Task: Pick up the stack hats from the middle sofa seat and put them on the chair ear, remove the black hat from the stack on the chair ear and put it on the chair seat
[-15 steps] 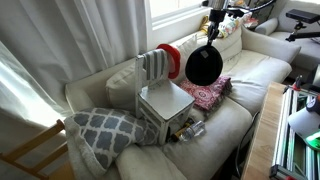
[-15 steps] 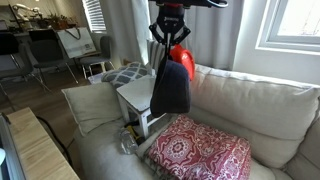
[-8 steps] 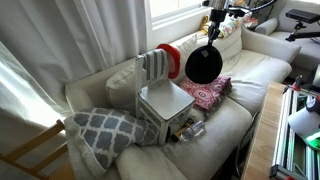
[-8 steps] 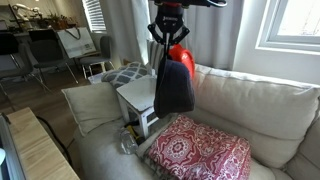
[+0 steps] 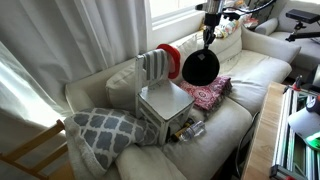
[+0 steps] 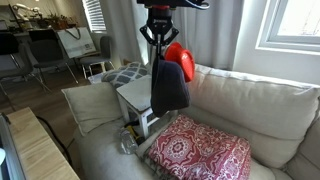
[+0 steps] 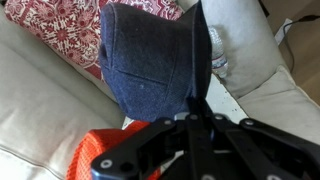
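— Where do the outside cameras stand?
— In an exterior view the cream fabric sofa (image 5: 255, 75) is seen from high, off one end; in an exterior view it (image 6: 250, 100) is seen lower, from in front. Both exterior views share the small pale grey-white slatted chair (image 5: 165, 103).
— The wrist view?
— Close, looking down the round black hat (image 7: 150, 65).

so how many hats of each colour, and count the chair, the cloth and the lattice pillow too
black hat: 1
red hat: 1
small chair: 1
red patterned cloth: 1
grey lattice pillow: 1
total: 5
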Available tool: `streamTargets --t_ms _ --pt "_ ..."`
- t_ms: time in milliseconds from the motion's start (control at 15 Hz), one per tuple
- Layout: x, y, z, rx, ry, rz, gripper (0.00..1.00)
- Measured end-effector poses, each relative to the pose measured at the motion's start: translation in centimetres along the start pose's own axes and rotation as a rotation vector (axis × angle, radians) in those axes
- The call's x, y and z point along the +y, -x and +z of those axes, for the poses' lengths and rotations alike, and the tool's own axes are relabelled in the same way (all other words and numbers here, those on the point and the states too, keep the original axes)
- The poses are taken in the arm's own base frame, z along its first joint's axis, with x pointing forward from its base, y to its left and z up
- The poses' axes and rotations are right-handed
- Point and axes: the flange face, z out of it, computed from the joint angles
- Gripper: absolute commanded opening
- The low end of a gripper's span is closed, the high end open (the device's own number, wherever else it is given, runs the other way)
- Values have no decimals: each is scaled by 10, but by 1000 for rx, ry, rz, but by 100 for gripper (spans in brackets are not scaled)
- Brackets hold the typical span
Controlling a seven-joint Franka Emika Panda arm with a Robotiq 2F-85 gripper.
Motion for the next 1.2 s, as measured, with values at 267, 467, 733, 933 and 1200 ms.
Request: streamTargets --t_ms 267,467,733,933,1200 --pt "-62 -50 23 -69 57 1 1" --pt "-114 -85 42 -83 45 -6 1" --pt "-161 -124 57 -35 25 -24 1" --pt "-187 -151 70 41 18 -41 1" --pt "-209 -179 102 102 31 -92 1"
